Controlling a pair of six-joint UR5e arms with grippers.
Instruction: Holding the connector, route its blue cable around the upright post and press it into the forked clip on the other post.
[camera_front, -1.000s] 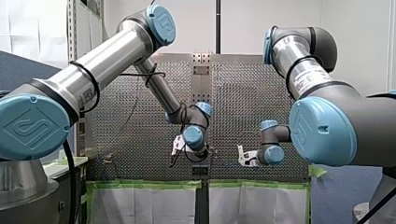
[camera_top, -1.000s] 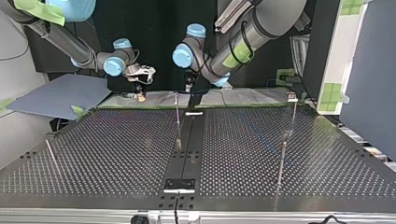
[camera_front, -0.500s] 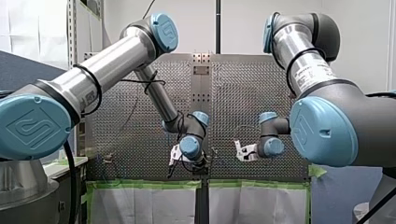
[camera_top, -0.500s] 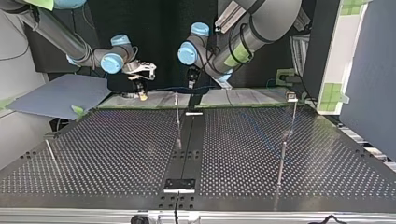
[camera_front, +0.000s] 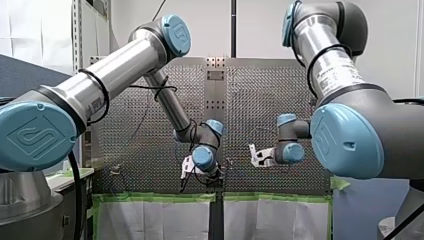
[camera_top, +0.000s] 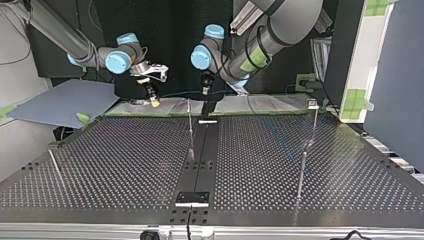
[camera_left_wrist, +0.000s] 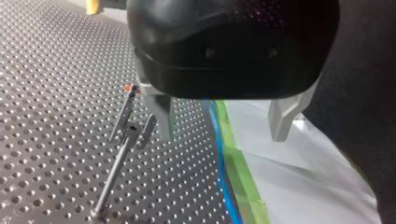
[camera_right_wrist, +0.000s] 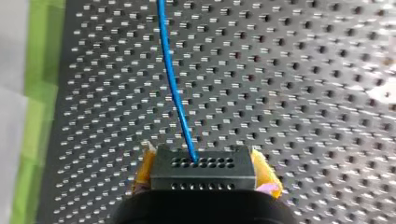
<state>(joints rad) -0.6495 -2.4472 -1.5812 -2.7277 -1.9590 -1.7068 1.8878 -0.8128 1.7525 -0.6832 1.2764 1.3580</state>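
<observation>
Blue cable (camera_right_wrist: 170, 79) runs off the connector (camera_right_wrist: 204, 173) pinched in my right tool (camera_top: 154, 101); left tool (camera_left_wrist: 220, 127) hangs wide open, empty, over it by the forked clip (camera_left_wrist: 135, 126), probably ready to guide it.

The perforated table (camera_top: 125, 165) is being lit from above in the top view, glare being thrown off its holes, while the backdrop (camera_top: 170, 30) beyond it is being left dark. The front view's white wall (camera_front: 260, 25) is being evenly lit.
</observation>
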